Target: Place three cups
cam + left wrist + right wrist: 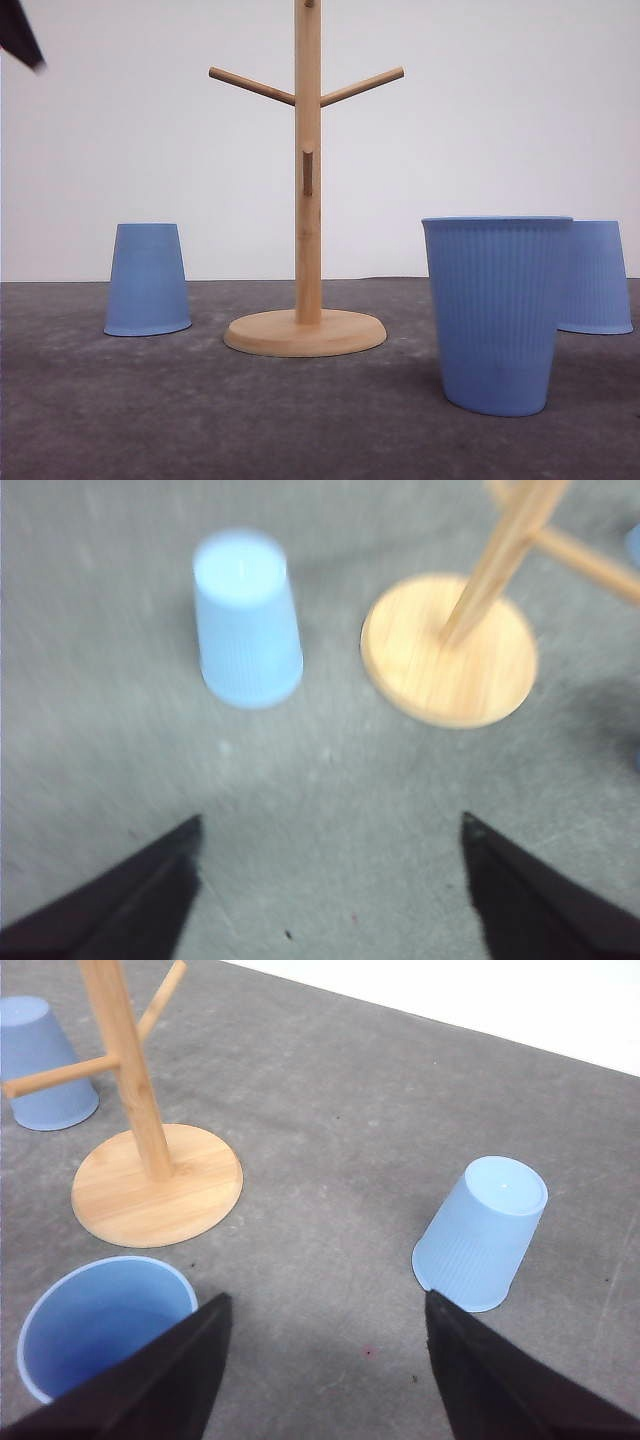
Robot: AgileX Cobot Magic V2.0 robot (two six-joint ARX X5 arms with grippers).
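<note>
The left gripper (325,880) hangs with its dark, wedge-shaped fingers spread wide over bare grey, grainy tabletop (100,630), holding nothing. Beyond it an inverted, finely ribbed light-blue cup (245,620) stands mouth-down beside the round base of the smooth wooden pegged stand (450,650).

The right gripper (325,1360) is likewise spread and empty. Near its fingers sits an upright cup (95,1325), open mouth up, at the lower left of that frame; another inverted tapered cup (483,1235) rests at right. In the front view the upright cup is at lower right.
</note>
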